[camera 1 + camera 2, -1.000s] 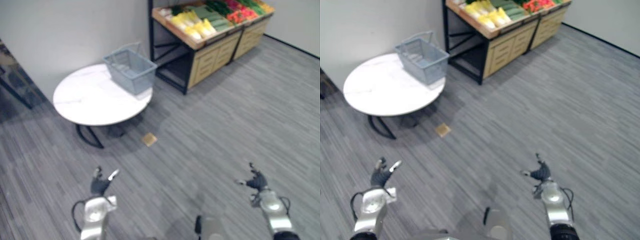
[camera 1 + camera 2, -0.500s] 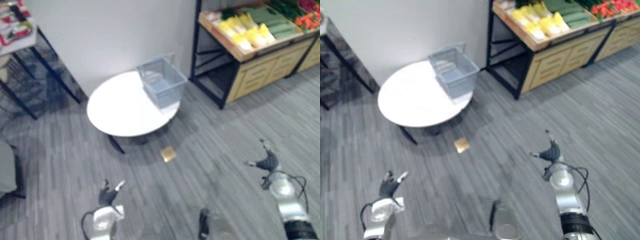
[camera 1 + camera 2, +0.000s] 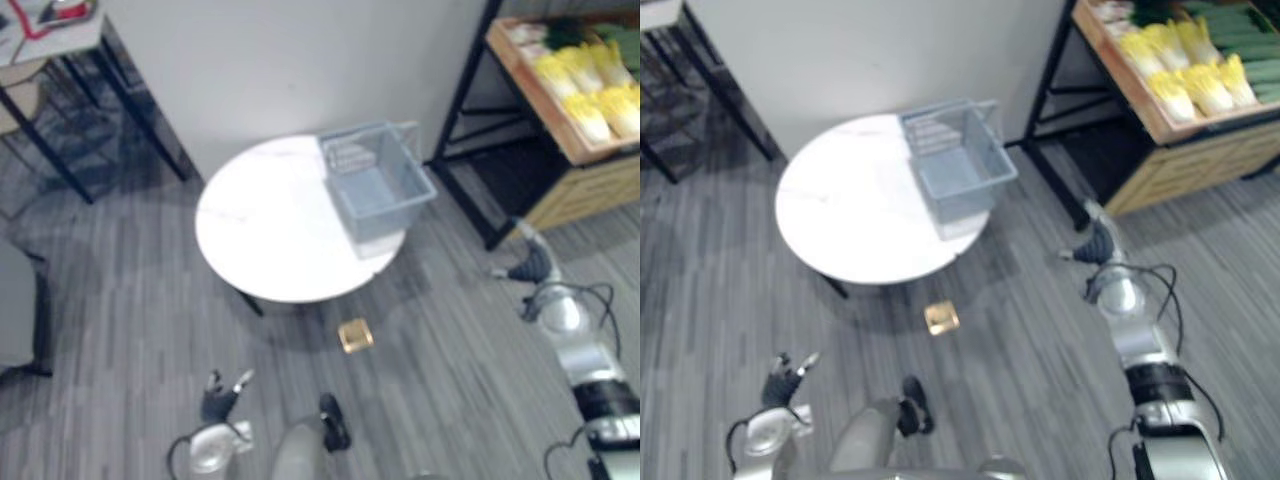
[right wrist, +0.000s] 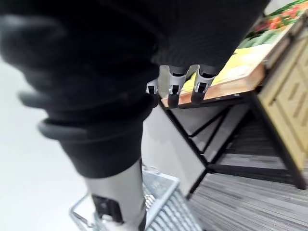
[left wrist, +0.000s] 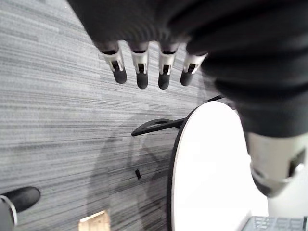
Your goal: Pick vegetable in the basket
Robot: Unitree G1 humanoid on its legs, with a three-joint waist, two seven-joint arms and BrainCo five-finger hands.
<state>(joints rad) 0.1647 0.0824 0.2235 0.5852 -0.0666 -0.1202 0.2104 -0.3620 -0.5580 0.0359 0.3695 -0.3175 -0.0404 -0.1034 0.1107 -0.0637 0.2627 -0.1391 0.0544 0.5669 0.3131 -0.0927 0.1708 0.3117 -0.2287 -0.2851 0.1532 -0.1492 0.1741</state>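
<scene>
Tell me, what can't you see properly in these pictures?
- Vegetable stand: cut off by the top and right edges of both eye views. Past the yellow vegetables, most of its produce is out of the picture.
- Basket on the round table: too far and blurred in the eye views to tell if something small lies inside.
- Tan square on the floor: too small to name.

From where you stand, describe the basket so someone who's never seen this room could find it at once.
Find the round white table before the grey wall. The basket stands on its side nearest the wooden produce stand. It is the only thing on the tabletop: a pale grey-blue, open-topped rectangular box.
</scene>
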